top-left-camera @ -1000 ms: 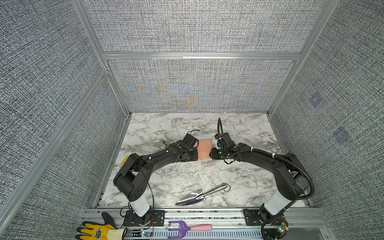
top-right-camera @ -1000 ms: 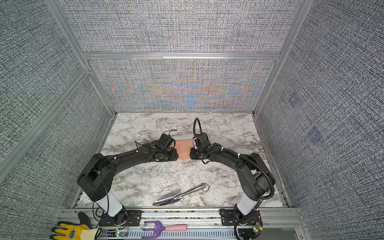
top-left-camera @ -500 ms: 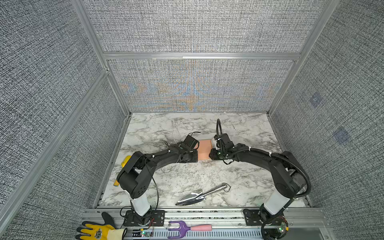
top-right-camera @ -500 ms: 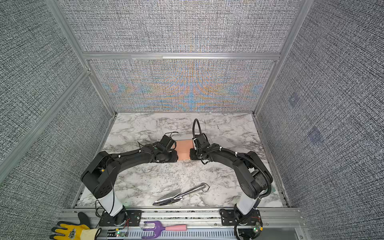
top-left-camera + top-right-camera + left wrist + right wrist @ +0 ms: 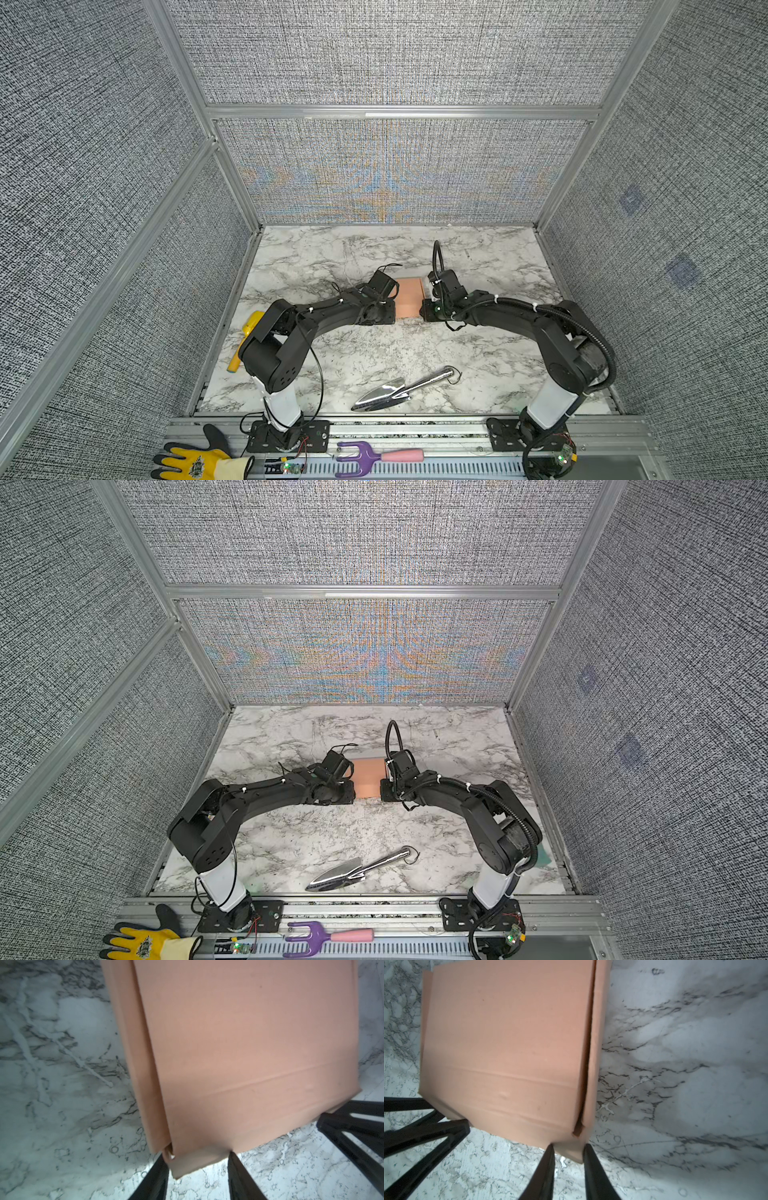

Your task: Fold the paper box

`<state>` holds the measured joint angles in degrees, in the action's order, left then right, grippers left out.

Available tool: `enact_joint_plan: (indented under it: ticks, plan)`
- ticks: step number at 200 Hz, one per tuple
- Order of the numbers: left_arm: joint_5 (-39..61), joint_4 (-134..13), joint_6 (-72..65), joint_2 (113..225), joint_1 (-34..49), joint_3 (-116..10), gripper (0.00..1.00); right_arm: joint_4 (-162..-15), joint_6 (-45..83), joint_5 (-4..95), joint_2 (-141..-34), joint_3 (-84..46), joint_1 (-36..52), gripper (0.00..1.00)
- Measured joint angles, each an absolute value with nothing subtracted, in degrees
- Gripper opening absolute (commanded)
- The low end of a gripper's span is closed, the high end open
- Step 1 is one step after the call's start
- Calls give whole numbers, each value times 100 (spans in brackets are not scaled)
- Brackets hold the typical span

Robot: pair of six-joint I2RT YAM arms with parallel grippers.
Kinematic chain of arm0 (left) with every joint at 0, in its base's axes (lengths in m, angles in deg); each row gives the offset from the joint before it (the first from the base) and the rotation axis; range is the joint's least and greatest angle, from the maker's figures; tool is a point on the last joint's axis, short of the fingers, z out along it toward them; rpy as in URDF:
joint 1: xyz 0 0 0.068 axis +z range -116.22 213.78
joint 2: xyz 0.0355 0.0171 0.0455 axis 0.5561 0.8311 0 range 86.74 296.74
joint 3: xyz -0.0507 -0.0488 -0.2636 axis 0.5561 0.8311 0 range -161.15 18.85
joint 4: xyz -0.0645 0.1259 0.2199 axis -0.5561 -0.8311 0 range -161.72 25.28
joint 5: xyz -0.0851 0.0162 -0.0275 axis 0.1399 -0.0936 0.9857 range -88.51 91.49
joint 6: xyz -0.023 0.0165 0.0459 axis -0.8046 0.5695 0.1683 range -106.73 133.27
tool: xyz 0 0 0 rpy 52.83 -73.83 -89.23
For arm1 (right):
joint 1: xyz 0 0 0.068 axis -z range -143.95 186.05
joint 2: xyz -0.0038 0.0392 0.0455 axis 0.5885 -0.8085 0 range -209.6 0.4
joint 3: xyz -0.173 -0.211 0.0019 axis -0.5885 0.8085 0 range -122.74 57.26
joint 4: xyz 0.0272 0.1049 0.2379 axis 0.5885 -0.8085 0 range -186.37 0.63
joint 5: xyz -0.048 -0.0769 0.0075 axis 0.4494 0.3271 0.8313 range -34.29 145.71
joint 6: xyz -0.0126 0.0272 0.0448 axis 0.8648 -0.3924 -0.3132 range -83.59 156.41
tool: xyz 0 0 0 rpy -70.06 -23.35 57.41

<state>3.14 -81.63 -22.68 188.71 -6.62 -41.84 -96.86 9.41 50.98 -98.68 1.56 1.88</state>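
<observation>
Mid-desk, a little toward the far edge, between the two arms: paper box (image 5: 409, 297), resting on the desk (image 5: 374, 257), top panel down, shape already boxlike. Judged late in the fold, with closure of the front flap and of both side seams outstanding.

Left hand (image 5: 197, 1157): partly closed across the left corner of the box's front flap, with both fingers (image 5: 158, 1178) touching the flap edges. Right hand (image 5: 569, 1146): closed to a narrower gap across the right corner of the same flap, likewise touching on both sides. No other object held.

Seam check: narrow dark gaps visible along two opposite sides, the left one in the left wrist view and the right one in the right, between top panel and side strips. Not seated, by appearance.

Hazards from this state:
- Tearing or a false crease at either flap corner. Cause: opposed pull by the two hands on thin card.
- Loss of the flap from the grip. Cause: small contact area near the flap corner.
- Sliding or rotation of the box. Cause: smooth marble surface plus uneven push from one side.
- Reopening of the top panel. Cause: unseated side seams and spring-back in the creases.

Keep the trowel (image 5: 395, 392) near the front edge out of the working zone; well apart at present.
</observation>
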Motion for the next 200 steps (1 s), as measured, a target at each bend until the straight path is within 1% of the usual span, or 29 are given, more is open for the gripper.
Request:
enact_joint_plan:
  ticks: [35, 61, 76, 107, 136, 177, 200]
  plan:
    - [309, -8204, -2178, 18755, -662, -4194, 49, -9631, 989, 5192, -9591, 261, 179, 30]
    - [294, -8248, -2106, 18554, -660, -4234, 53, -9622, 1135, 5288, -9254, 291, 177, 38]
    - [288, -8274, -2056, 18497, -658, -4275, 53, -9622, 1234, 5334, -9071, 294, 174, 41]
    - [250, -8296, -1959, 18373, -658, -4278, 53, -9697, 1435, 5421, -8933, 184, 190, 42]
    - [255, -8248, -1763, 18176, -686, -4133, 50, -9874, 1577, 5435, -9173, -292, 299, 42]
    - [419, -8034, -1354, 17741, -854, -3703, 45, -10092, 1752, 5334, -9919, -1245, 498, 42]
    - [589, -7824, -1153, 17697, -970, -3545, 43, -10156, 1843, 5181, -10428, -1739, 592, 42]
